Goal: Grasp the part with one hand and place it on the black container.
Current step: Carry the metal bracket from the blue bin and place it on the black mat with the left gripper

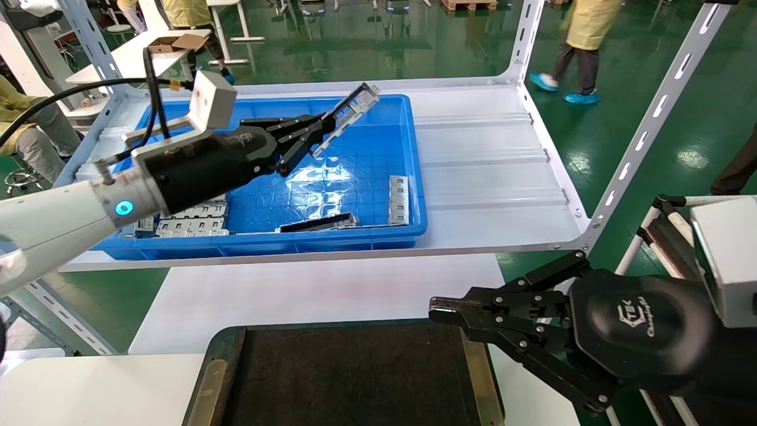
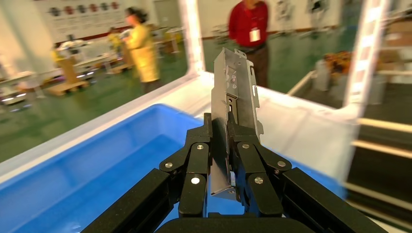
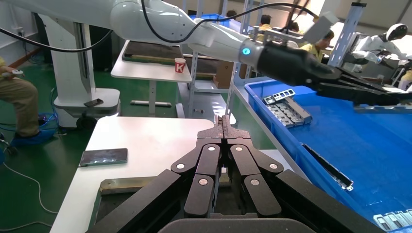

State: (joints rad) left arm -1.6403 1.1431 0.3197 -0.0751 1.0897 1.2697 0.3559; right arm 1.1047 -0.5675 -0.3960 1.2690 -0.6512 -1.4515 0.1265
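**Part lifted above the blue bin, tray waiting at the near edge**

The left gripper (image 1: 322,127) hangs over the far half of the blue bin (image 1: 414,177), its jaws clamped narrow on the part (image 1: 349,115). The hold is near the middle of the strip: in the left wrist view the fingers (image 2: 194,170) pinch it between its ends, and the part (image 2: 235,92) lies aslant across the fingertips, at an angle to the gripper. Seen from the head, that long axis slants away from the robot, toward the far right corner of the bin. The strip is clear of the bin floor and touches nothing but the jaws.

The black tray (image 1: 355,378) lies at the near edge of the desk, well apart from the held strip and on the robot's side of it, so the carry has to come back toward the robot, over the bin's near wall. My judgement is that the protruding ends are what must clear that wall.

The right gripper (image 1: 443,310) is parked just beside the tray's far right corner, jaws closed on nothing. It is nearer the tray, but the left arm has the part.

Other loose metal pieces (image 1: 192,216) lie in the bin.
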